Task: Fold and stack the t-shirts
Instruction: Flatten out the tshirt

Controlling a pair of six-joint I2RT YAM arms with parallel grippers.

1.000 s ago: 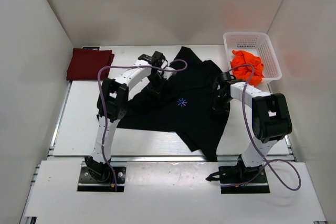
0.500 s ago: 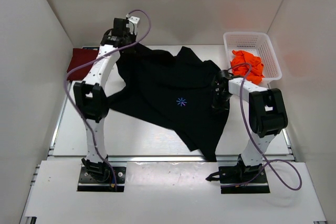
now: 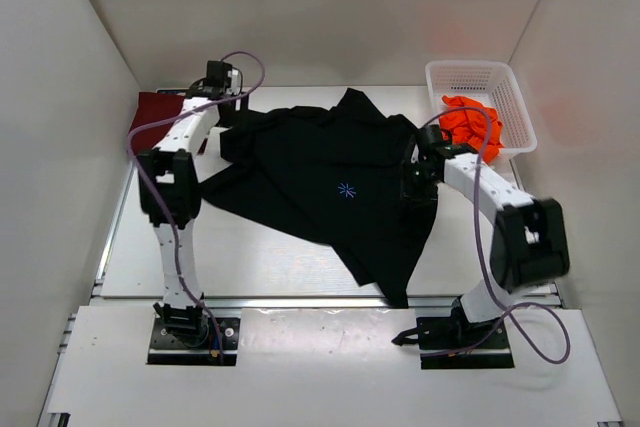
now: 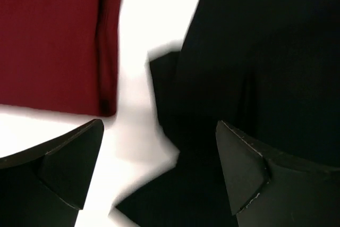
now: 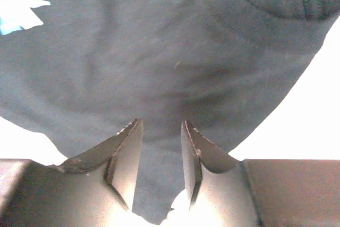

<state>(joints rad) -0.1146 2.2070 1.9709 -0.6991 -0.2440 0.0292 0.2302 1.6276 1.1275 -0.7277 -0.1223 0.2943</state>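
The black t-shirt (image 3: 330, 182) lies spread but rumpled and skewed across the middle of the worktop (image 3: 260, 262), one corner trailing toward the lower edge. By my reading it is being laid flat before any fold is made. The left claw (image 4: 159, 169) hangs at the upper left of the overhead view, above the shirt's left edge, with its jaws as wide as they go and nothing between them. Its own camera shows bare worktop and black cloth below, with the maroon t-shirt (image 4: 53, 41) just beside the black one and apart from it. The maroon shirt is already a neat folded block in the upper-left corner, probably the base of the stack. The right claw (image 5: 159, 152) hovers above the black shirt's right edge, jaws parted only narrowly, with black cloth running under the gap. It seems to grip nothing, though I cannot be sure. The orange t-shirt (image 3: 470, 125) waits crumpled in the white basket (image 3: 500, 75) at upper right, out of the way until its turn.
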